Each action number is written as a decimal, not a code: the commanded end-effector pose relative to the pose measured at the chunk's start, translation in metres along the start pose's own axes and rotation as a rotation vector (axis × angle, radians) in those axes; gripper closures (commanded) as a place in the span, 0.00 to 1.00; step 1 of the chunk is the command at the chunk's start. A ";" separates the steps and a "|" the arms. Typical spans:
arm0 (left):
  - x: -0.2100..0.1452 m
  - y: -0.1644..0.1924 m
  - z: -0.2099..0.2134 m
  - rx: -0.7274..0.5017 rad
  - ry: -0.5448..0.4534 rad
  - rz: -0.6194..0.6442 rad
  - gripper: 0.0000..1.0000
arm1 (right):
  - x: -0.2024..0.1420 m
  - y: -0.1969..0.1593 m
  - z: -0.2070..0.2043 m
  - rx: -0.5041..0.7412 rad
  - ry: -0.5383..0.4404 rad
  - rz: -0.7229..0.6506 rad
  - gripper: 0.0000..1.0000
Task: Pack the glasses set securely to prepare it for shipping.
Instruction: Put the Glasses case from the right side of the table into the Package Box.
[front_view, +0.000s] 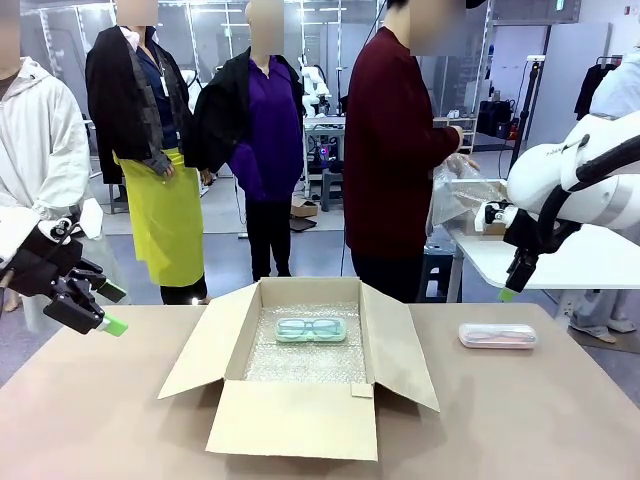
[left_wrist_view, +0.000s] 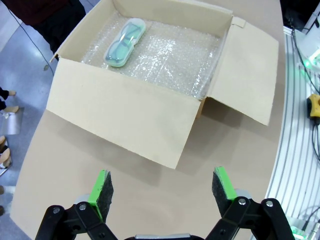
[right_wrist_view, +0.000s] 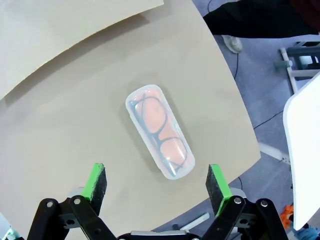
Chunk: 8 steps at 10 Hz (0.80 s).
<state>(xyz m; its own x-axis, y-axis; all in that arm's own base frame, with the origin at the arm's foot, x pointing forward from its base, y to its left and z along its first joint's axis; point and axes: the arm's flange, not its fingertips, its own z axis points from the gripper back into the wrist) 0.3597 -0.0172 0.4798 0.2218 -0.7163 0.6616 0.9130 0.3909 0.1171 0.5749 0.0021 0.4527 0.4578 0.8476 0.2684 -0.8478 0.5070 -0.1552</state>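
The mint-green case with dark-framed glasses lies on bubble wrap inside the open cardboard box; the left wrist view shows this case in the box's far corner. The pale pink case rests on the table right of the box, and in the right wrist view it lies flat below the camera with dark frames showing through. My left gripper hovers open above the table's left edge, its fingers wide apart. My right gripper hangs open high above the pink case, fingers spread.
Three of the box's flaps splay outward over the table. A person in a dark red top stands at the far side handling a clear plastic sheet. A white side table stands at the right.
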 end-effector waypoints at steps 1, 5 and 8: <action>-0.001 0.002 0.001 -0.016 -0.028 -0.013 0.00 | 0.001 0.001 -0.001 0.005 -0.011 -0.042 0.00; -0.001 0.002 0.001 -0.016 -0.028 -0.013 0.00 | 0.002 -0.016 -0.009 0.170 0.083 0.377 0.00; -0.001 0.002 0.001 -0.016 -0.028 -0.013 0.00 | 0.007 -0.020 -0.028 0.178 0.174 0.491 0.00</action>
<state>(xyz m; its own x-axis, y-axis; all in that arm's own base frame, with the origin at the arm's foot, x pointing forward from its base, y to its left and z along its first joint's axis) 0.3597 -0.0172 0.4798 0.2219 -0.7164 0.6615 0.9131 0.3907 0.1168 0.5932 0.0031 0.4301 0.0603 0.9960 0.0663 -0.9973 0.0629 -0.0379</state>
